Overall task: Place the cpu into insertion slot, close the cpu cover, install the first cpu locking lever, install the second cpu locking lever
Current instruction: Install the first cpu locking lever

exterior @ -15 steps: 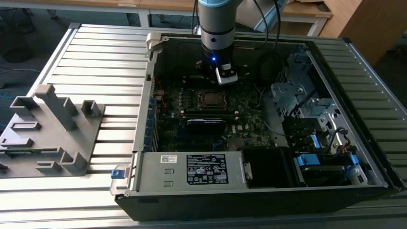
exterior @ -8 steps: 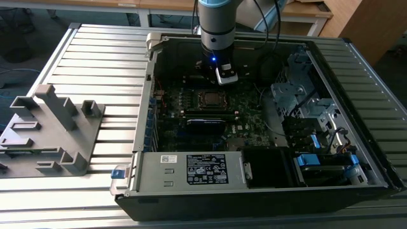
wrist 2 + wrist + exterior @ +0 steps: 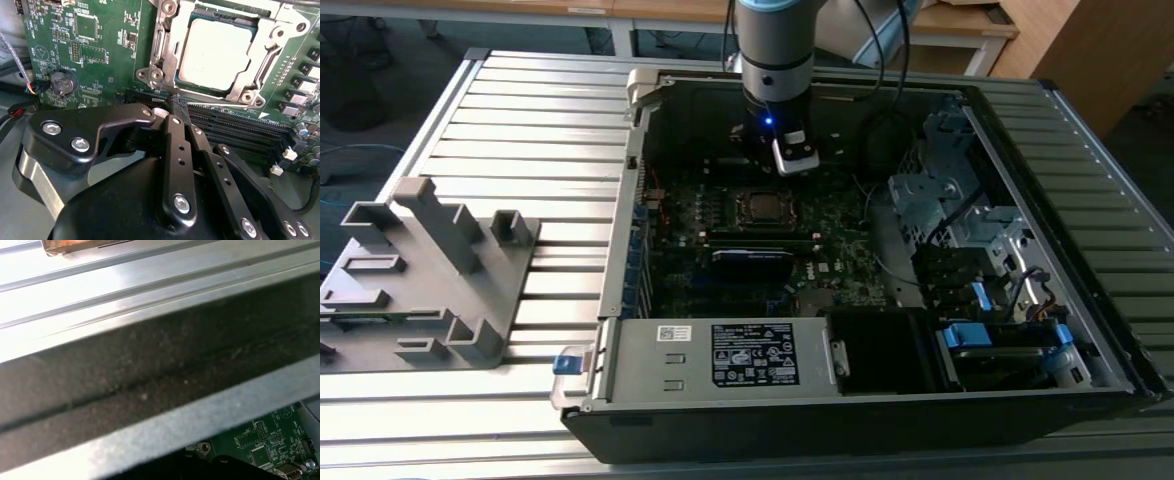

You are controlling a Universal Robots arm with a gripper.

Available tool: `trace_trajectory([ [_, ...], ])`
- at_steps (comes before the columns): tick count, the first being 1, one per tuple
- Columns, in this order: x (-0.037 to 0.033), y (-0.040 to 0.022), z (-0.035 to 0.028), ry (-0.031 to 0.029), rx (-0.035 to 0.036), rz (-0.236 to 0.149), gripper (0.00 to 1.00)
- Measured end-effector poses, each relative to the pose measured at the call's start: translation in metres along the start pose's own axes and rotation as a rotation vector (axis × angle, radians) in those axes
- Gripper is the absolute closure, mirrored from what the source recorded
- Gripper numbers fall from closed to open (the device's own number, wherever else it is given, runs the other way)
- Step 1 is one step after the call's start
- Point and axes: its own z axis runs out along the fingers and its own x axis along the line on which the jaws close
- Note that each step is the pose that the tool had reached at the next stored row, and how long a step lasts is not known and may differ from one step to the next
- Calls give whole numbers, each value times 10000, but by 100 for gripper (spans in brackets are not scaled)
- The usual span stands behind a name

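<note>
The cpu [image 3: 217,50], with a pale silver top, lies in the insertion slot [image 3: 761,205] on the green motherboard inside the open computer case. The cpu cover [image 3: 167,47], a shiny silver frame, lies flat around the chip, which shows through its window. A thin silver locking lever [image 3: 225,104] runs along the socket's edge nearest the gripper. My gripper [image 3: 176,104] has its black fingers [image 3: 176,150] brought together, their tips right at the end of that lever. In the exterior view the gripper [image 3: 790,158] hangs just behind the socket.
Long black memory slots [image 3: 235,130] lie beside the socket, and a coin battery [image 3: 62,82] sits on the board. The case wall [image 3: 150,370] stands close by. A drive cage [image 3: 947,180], a power supply [image 3: 720,355] and a grey fixture [image 3: 427,270] on the slatted table are also in view.
</note>
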Motion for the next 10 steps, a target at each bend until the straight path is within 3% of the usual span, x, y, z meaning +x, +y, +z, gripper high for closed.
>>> trace_trajectory([
  [5,7,0,1,45,-192,52,89],
  [8,9,-1,1,48,-216,56,89],
  [9,12,-2,1,30,-224,54,89],
  [10,17,-5,2,-30,-244,45,89],
])
